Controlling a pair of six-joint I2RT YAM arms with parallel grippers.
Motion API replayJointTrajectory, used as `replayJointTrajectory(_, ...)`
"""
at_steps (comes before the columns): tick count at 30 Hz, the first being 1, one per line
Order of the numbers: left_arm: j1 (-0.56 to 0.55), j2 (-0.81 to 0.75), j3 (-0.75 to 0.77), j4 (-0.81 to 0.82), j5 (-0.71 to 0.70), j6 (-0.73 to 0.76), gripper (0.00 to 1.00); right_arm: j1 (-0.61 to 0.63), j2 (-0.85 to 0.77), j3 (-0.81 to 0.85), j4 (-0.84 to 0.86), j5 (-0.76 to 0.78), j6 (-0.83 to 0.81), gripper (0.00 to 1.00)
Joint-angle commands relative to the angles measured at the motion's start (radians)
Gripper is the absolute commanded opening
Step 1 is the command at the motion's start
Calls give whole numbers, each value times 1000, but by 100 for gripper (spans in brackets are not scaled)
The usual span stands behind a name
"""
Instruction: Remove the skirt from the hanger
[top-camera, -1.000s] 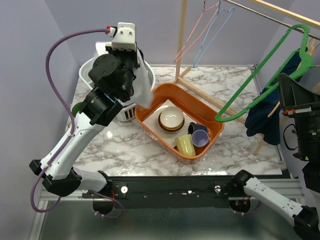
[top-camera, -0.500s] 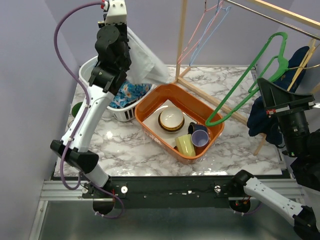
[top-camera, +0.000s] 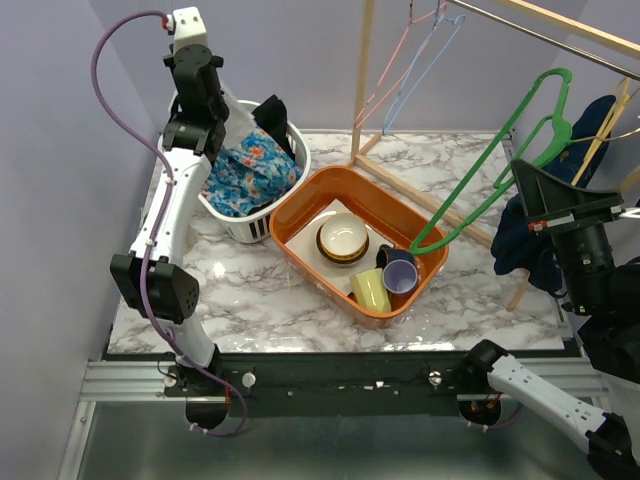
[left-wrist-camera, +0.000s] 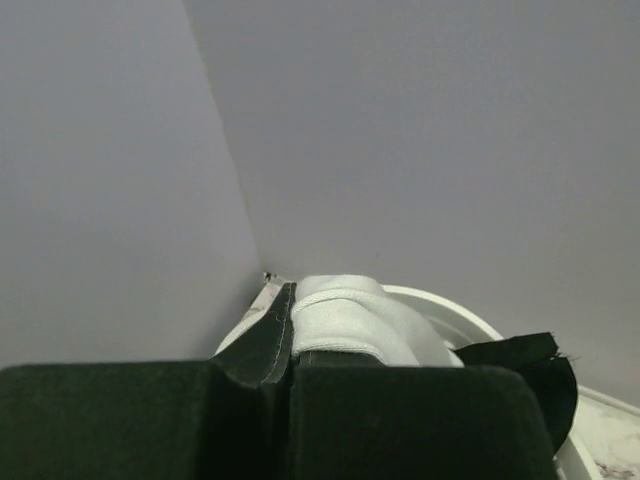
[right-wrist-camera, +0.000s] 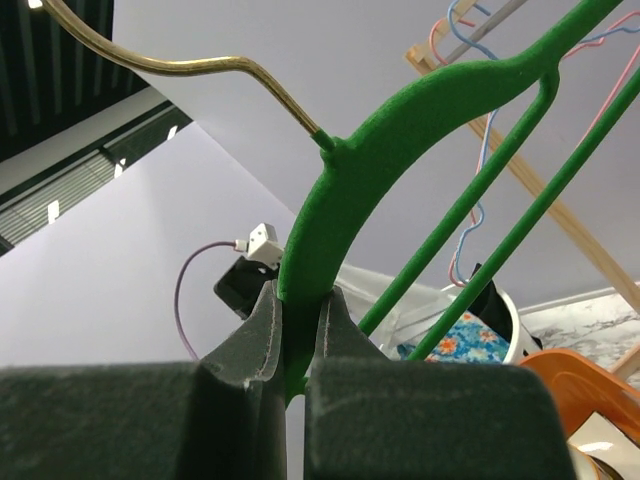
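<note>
My left gripper (top-camera: 185, 66) is shut on a white skirt (top-camera: 236, 114) and holds it over the back left rim of a white laundry basket (top-camera: 243, 229). In the left wrist view the skirt's folded hem (left-wrist-camera: 345, 315) sits pinched in the left gripper (left-wrist-camera: 290, 305), with the basket rim (left-wrist-camera: 455, 312) behind. My right gripper (top-camera: 520, 172) is shut on a bare green hanger (top-camera: 478, 172) and holds it tilted at the right. In the right wrist view the right gripper (right-wrist-camera: 298, 305) clamps the hanger's shoulder (right-wrist-camera: 335, 220) under its gold hook (right-wrist-camera: 200, 65).
The basket holds a blue floral cloth (top-camera: 250, 172) and a black cloth (top-camera: 272, 112). An orange tub (top-camera: 300, 200) holds a bowl (top-camera: 343, 238), a yellow-green cup (top-camera: 370, 290) and a purple cup (top-camera: 400, 272). A wooden rack (top-camera: 362, 80) carries thin wire hangers (top-camera: 410, 60). A dark blue garment (top-camera: 520, 240) hangs at right.
My left arm has swung the white skirt down and back, from beside the tub to over the basket's far left. The right gripper shifted left with the hanger, then held still.
</note>
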Motion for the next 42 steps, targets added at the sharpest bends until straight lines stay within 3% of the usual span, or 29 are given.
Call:
replayJointTrajectory(1,81,7,-88,-30,96,-208,0,-1,6,-17,24,-12,-13,1)
replayJointTrajectory(13,103,254,-212,-126,505,-412,0,-1,58,-16,11,-25,-30,1)
replayJointTrajectory(14,105,262,-211,-135,538,-418,6,-1,62,-16,8,-25,-31,1)
replayJointTrajectory(16,105,278,-188,-187,549,-428,31,0,64,-14,-2,-25,-34,1)
replayJointTrajectory(17,105,277,-177,-208,549,-434,54,-1,66,-16,-3,-25,-36,1)
replayJointTrajectory(23,105,211,-117,-299,598,-452,91,0,69,-34,2,-25,-33,1)
replayJointTrajectory(26,105,136,-102,-304,636,-449,97,-1,85,-36,-15,-25,-45,1)
replayJointTrajectory(28,105,90,-74,-322,708,-443,98,-1,101,-29,-46,-20,-53,1)
replayJointTrajectory(35,74,-31,-25,-411,731,-388,97,-1,162,-5,-92,-83,-42,1)
replayJointTrajectory(42,-108,-204,-100,-405,812,-245,92,-1,213,14,-127,-77,-28,1)
